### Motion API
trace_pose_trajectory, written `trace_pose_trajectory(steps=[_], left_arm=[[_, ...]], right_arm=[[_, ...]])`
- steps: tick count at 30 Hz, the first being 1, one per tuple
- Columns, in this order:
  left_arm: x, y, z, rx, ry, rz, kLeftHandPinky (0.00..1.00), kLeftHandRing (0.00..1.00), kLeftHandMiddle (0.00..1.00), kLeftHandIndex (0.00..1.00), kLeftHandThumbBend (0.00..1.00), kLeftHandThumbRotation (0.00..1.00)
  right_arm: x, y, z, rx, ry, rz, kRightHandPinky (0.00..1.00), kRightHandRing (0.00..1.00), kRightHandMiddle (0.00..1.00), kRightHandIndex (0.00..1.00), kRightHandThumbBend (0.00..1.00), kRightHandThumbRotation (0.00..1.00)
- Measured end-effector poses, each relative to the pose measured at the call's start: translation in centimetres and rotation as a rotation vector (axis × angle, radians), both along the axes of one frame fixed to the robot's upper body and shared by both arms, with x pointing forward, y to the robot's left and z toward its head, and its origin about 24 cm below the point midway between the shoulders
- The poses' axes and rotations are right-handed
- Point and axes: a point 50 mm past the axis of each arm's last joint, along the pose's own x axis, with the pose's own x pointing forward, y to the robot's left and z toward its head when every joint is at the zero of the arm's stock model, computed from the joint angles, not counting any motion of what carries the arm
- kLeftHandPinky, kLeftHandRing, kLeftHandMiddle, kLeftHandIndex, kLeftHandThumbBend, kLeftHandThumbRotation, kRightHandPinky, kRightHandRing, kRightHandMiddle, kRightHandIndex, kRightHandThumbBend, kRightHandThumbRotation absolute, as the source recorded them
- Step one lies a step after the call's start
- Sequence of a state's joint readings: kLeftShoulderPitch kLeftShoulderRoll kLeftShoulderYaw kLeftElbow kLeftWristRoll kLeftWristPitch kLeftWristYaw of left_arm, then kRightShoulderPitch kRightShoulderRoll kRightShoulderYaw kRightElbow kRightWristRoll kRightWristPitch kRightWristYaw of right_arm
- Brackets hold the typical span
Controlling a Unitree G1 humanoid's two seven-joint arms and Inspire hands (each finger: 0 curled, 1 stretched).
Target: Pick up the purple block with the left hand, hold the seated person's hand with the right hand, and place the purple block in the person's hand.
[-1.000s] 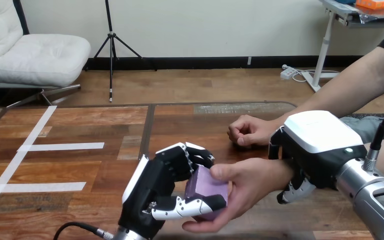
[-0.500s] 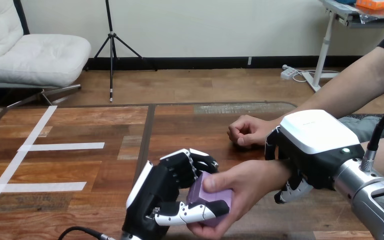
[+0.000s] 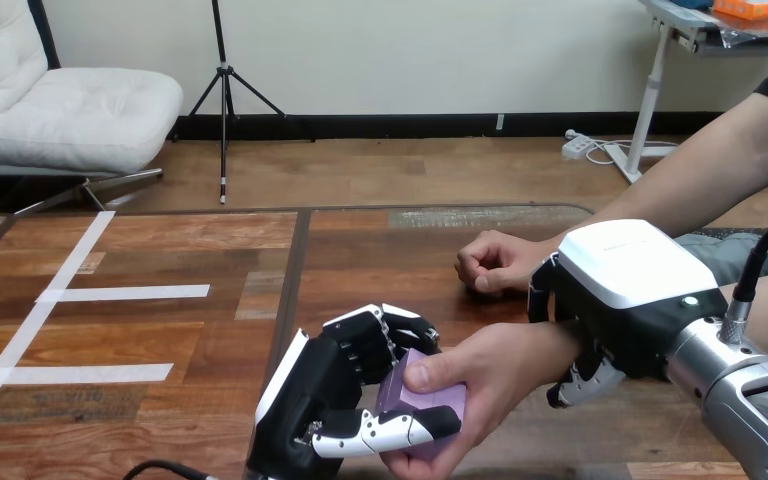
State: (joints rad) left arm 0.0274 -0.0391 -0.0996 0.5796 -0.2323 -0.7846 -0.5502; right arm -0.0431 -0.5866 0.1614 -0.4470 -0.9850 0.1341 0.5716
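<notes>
Just over the table point(image 3: 160, 330), the right hand point(image 3: 620, 270) clamps the person's wrist point(image 3: 560, 345), its fingers and thumb curled round it. The left hand point(image 3: 325, 400) is closed on the purple block point(image 3: 425, 400), fingers above and thumb below. The person's hand point(image 3: 490, 370) grips the block's right side too, thumb on top. Behind it, a fist point(image 3: 495, 262) rests on the table.

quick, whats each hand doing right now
Left hand: shut on the purple block, which the person's nearer hand also grips.
Right hand: shut on the person's wrist.
</notes>
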Motion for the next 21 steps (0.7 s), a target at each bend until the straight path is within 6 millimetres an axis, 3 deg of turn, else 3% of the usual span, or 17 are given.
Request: trace_pose_trajectory(steps=[21], left_arm=[[-0.26, 0.00, -0.18, -0.001, 0.009, 0.006, 0.38, 0.44, 0.50, 0.53, 0.86, 0.09]], right_arm=[[-0.06, 0.14, -0.03, 0.002, -0.006, 0.017, 0.34, 0.41, 0.48, 0.50, 0.79, 0.00]])
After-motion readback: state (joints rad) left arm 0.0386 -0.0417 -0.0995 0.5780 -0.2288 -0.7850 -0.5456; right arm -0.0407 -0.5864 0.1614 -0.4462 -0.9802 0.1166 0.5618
